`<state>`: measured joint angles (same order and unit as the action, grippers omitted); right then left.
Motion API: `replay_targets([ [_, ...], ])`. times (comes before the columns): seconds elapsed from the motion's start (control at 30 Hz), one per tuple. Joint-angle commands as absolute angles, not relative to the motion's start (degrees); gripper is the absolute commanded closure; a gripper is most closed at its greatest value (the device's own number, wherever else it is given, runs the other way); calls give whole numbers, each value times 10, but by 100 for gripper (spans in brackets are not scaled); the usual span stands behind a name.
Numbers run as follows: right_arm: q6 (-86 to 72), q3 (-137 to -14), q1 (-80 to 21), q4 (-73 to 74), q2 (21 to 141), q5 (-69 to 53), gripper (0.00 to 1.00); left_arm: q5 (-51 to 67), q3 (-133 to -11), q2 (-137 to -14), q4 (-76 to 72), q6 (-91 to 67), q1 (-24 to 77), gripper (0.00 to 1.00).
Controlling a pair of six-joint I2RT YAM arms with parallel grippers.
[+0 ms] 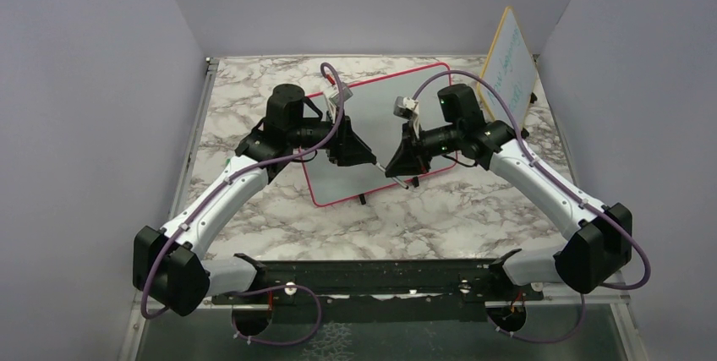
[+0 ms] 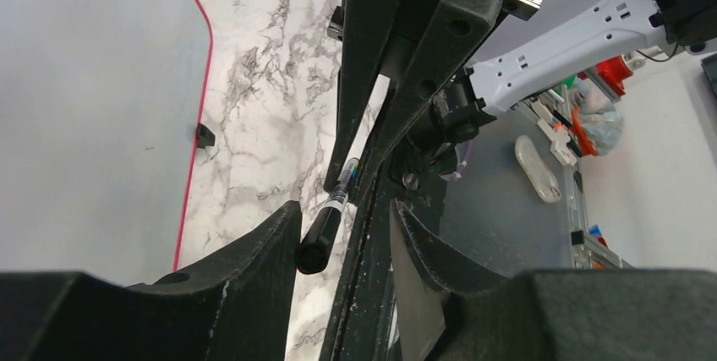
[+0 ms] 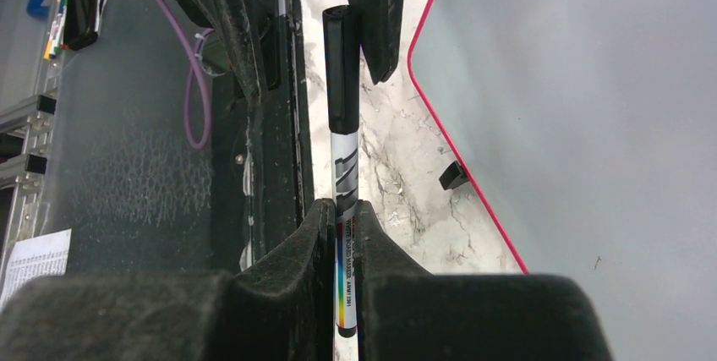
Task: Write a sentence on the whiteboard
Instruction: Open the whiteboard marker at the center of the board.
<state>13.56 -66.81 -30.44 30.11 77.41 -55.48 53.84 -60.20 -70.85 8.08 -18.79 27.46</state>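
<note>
Whiteboard (image 1: 380, 95) with the pink-red frame is seen from above lying flat on the marble table (image 1: 254, 90), and no sentence is written on it yet. A yellow-framed board (image 1: 510, 52) is propped at its 2 o'clock. The left gripper (image 1: 365, 156) and the right gripper (image 1: 394, 166) are brought nose to nose over the board's 6 o'clock edge. How their jaws stand cannot be told from this height.

In the left wrist view, the left gripper's fingers (image 2: 254, 251) are spread apart with nothing clamped. The black cap (image 2: 314, 247) of a marker (image 2: 338, 196) is found in the gap, nearer the finger at 9 o'clock; whether it touches cannot be told. The bare board surface is seen at 9 o'clock.

In the right wrist view, the right gripper is closed tightly on the marker's printed barrel (image 3: 345, 166). The cap is pointed to 12 o'clock, where one left finger (image 3: 376, 14) is seen just beside it. The board is spread across 3 o'clock, and a black foot (image 3: 454, 175) is tucked under its frame.

Uncapping is judged to be the step in hand. If the left jaws are shut off-centre, the cap could be shoved sideways and the barrel twisted in the right grip. If the pull outweighs that grip, the whole marker could be dragged out and dropped on the table with its cap on.
</note>
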Motion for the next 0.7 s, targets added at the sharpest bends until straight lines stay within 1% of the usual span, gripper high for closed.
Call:
replay_targets([
  [0.0, 144, -685, -310, 313, 781, -577, 99, 598, -598, -721, 54, -200, 273, 58],
  [0.13, 145, -687, -311, 314, 782, -575, 100, 601, -594, -723, 57, -200, 273, 64],
  [0.33, 144, -688, -311, 313, 783, -572, 100, 601, -595, -722, 71, -189, 274, 78],
  [0.43, 140, -688, -311, 308, 783, -572, 100, 603, -594, -723, 74, -187, 274, 87],
  [0.5, 138, -689, -311, 305, 783, -572, 100, 604, -593, -721, 75, -186, 273, 99],
  [0.6, 132, -684, -311, 294, 777, -571, 99, 586, -593, -712, 75, -188, 273, 100],
  [0.63, 128, -681, -311, 286, 772, -571, 97, 574, -592, -705, 74, -189, 273, 100],
  [0.67, 123, -675, -311, 273, 766, -569, 93, 563, -589, -698, 72, -191, 274, 100],
])
